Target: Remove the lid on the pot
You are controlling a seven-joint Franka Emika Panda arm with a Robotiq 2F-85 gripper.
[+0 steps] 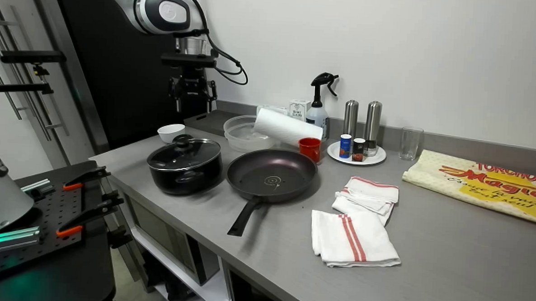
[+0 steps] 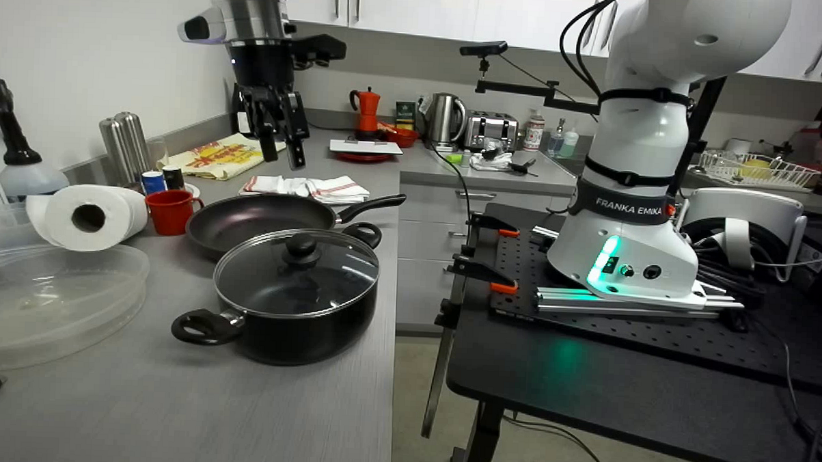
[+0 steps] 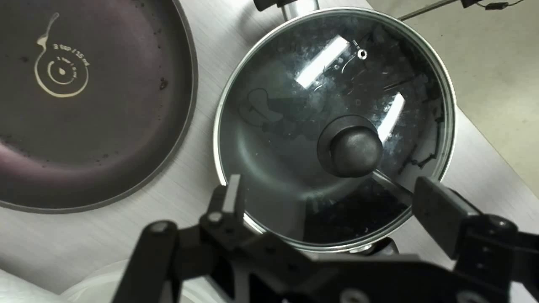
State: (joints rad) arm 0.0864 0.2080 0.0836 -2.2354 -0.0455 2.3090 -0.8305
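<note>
Pot: in an exterior view, on bench, just beside frying pan.
Gripper: raised well above bench, jaws spread.
Lid: in an exterior view, seated on pot, knob up.
Fingers: in wrist view, wide apart, lid and knob in sight past them.

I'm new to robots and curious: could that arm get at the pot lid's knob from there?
Probably yes: the gripper hangs open above the lid, and nothing visible covers the knob. The gripper would need lowering first.
</note>
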